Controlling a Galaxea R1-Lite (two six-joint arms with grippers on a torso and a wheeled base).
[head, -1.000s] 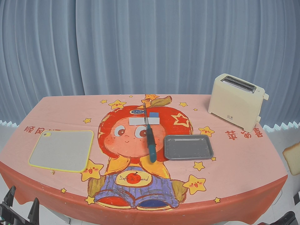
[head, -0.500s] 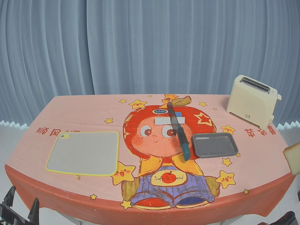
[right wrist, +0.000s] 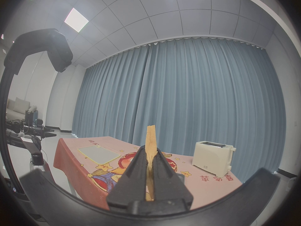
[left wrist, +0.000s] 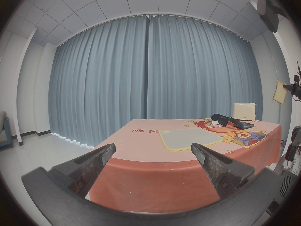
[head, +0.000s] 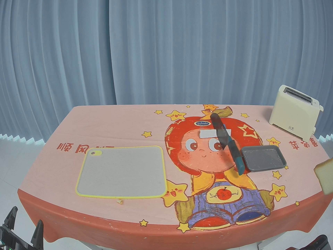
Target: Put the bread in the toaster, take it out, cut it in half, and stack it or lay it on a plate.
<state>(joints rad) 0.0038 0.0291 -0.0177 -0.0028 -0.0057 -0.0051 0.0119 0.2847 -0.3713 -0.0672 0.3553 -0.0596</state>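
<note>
Tan bread point(right wrist: 150, 135) sits clamped edge-on inside the right end effector point(right wrist: 150, 152).

Left gripper point(left wrist: 153, 150): the two dark fingers point(left wrist: 94, 162) are spread wide apart, nothing is held between them, and the gripper is carried low at the robot's left side. Right gripper point(right wrist: 150, 154): the jaws are pressed together on a slice of bread point(right wrist: 150, 138), which is gripped by one edge and projects beyond them. This gripper is held raised at the robot's right side.
</note>
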